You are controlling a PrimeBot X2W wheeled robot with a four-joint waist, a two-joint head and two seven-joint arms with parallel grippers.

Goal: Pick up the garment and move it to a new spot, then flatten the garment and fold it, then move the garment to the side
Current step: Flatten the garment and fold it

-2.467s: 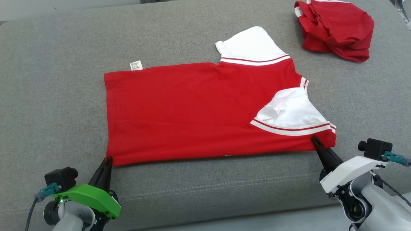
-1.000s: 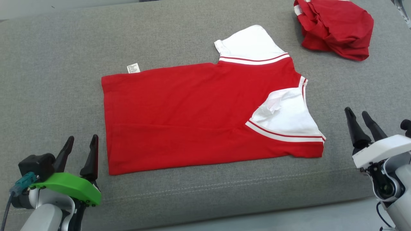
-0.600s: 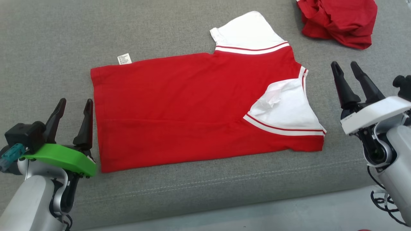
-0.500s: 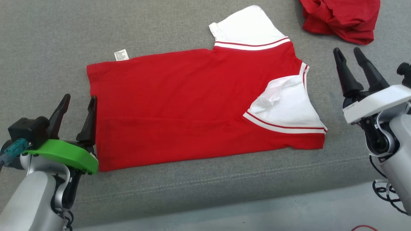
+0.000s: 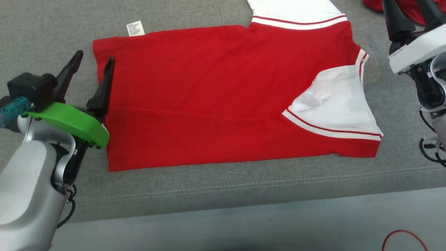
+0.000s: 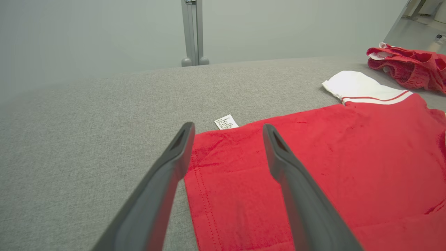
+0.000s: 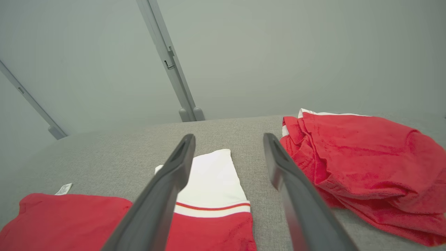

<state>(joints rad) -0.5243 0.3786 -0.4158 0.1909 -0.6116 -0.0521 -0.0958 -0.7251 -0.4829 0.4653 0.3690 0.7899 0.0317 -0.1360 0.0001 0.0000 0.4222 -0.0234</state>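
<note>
The red shirt [image 5: 216, 94] lies flat on the grey cushion [image 5: 209, 188], near its front edge, with one side folded in so a white sleeve [image 5: 338, 104] rests on the red body. The left gripper [image 5: 95, 55] sits at the shirt's hem edge, fingers spread wide and empty, one over the cloth and one over bare cushion. The right gripper [image 7: 228, 137] is off past the collar end, also spread and holding nothing, pointing between the other white sleeve and a crumpled red heap [image 7: 366, 164]. A white label [image 5: 135, 28] pokes out at the far hem corner.
</note>
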